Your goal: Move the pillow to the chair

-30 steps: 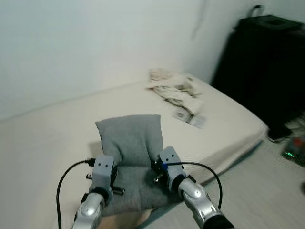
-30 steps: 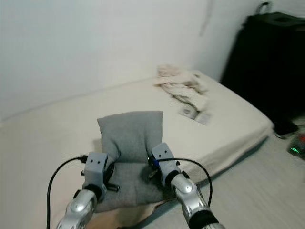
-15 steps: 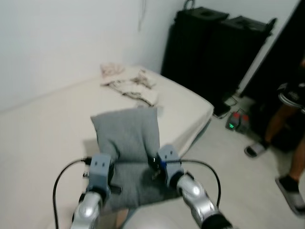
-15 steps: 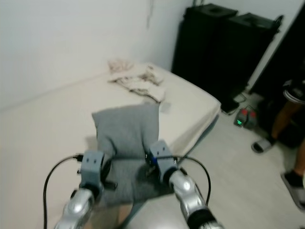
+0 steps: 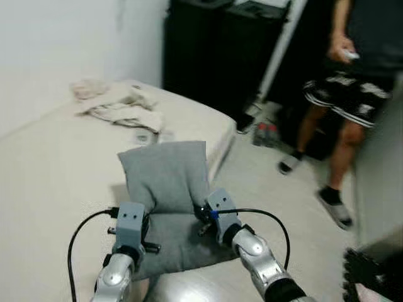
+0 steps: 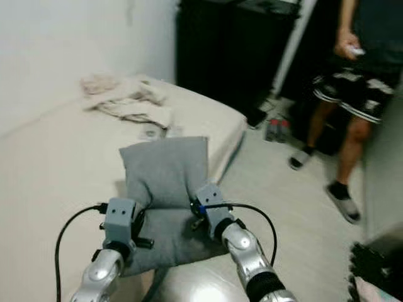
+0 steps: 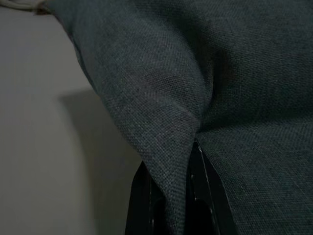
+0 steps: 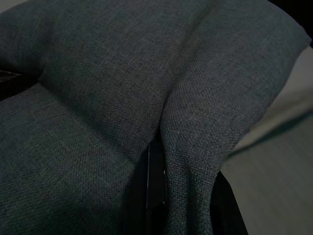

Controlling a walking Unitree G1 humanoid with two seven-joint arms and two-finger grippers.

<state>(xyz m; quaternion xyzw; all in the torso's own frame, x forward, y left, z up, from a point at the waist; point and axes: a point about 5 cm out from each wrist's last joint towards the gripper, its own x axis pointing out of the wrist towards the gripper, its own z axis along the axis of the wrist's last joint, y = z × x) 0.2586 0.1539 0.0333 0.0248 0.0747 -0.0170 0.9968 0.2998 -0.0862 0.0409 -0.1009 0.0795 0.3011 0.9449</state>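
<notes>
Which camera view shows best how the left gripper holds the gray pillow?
The left wrist view: the left gripper pinches a fold of the gray pillow between its black fingers. The eye views show the pillow carried by both grippers, fingers hidden. The right wrist view shows the other grip.

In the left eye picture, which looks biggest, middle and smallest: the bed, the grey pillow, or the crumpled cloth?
Largest to smallest, as they look:
1. bed
2. grey pillow, though it is nearer the camera, so it looks bigger than it might be
3. crumpled cloth

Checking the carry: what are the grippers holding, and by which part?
The grey pillow, pinched in a fold on each side by the left gripper and right gripper.
</notes>
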